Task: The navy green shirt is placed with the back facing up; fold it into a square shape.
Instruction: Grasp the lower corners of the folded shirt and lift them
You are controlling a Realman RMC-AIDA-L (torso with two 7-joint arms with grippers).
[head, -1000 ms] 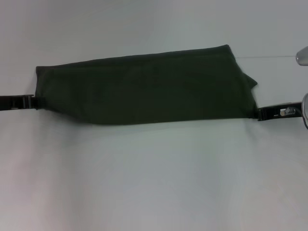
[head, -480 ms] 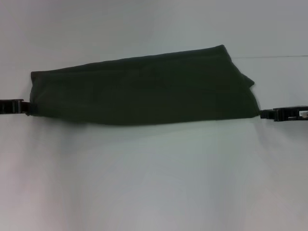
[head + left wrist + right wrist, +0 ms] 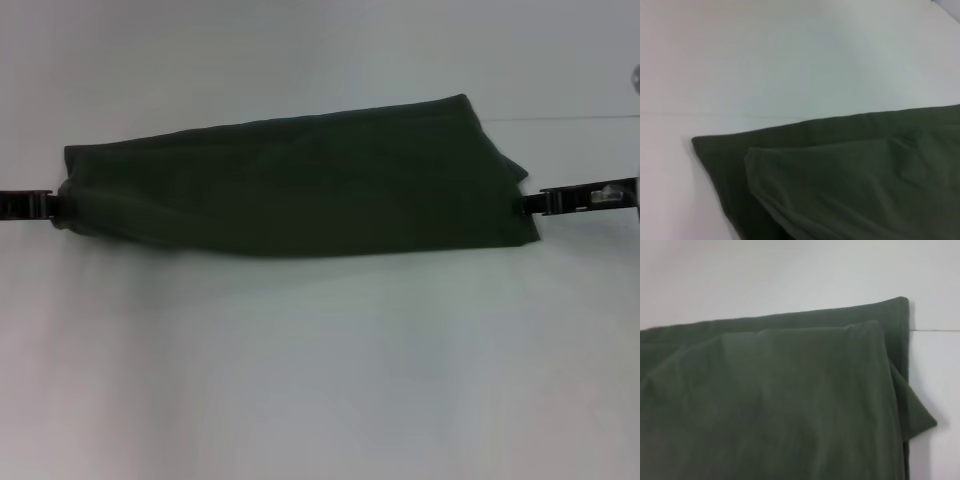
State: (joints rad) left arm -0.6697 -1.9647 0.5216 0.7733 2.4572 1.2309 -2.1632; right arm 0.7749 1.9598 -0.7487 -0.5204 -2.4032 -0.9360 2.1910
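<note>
1. Olive-green cloth first: the navy green shirt (image 3: 300, 185) lies across the middle of the white table (image 3: 320, 380) as a long band running side to side, well clear of the near edge and closer to the far edge.
2. Progress, as I judge it: the lengthwise folding is done. You can see two layers in both wrist views, an upper ply lying over a lower one (image 3: 855, 190) (image 3: 790, 400). What you have now is a strip, not a square.
3. Left to do, by my reading: bring the two short ends over toward each other, then flatten.
4. The left gripper (image 3: 50, 206) sits at the band's left end, touching the cloth. The right gripper (image 3: 532, 202) sits at the right end, likewise touching. Each looks to be at or on an end of the strip, but you cannot tell whether either pair of jaws is spread or pinching fabric; the fingertips are lost against the dark cloth.
5. Watch the right end: a small point of fabric (image 3: 920, 420) pokes out past the folded edge there. It may spoil a clean square if left.
6. Surroundings: a thin seam line (image 3: 560, 118) crosses the table near the far right. Nothing lies in the way of the next fold.
</note>
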